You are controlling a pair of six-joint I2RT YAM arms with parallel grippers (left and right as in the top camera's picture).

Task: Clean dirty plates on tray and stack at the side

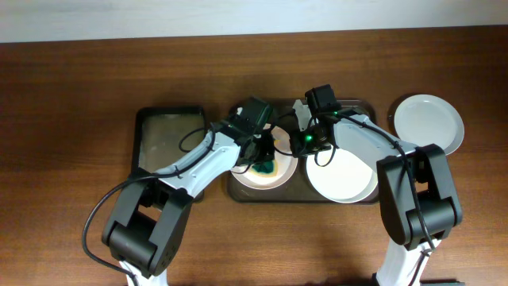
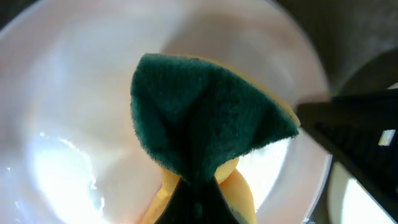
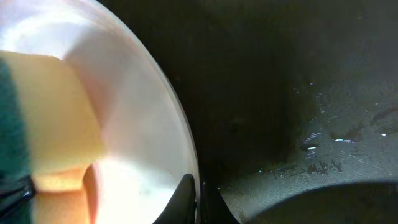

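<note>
Our left gripper (image 2: 194, 200) is clamped on a green-and-yellow sponge (image 2: 205, 112), holding it over the middle of the left plate (image 1: 284, 177), which lies on the tray (image 1: 270, 197). Our right gripper (image 3: 202, 196) pinches that plate's right rim between narrowed fingers. A second plate (image 1: 345, 179) lies just beside it on the tray. A third plate (image 1: 429, 123) rests on the tabletop (image 1: 79, 79), right of the tray. A black tray (image 1: 167, 135) sits to the left.

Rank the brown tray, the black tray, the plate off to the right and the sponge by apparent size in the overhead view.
1. brown tray, clearly largest.
2. black tray, though the left arm hides part of it.
3. side plate, nearly as wide as the black tray.
4. sponge, by far the smallest.
</note>
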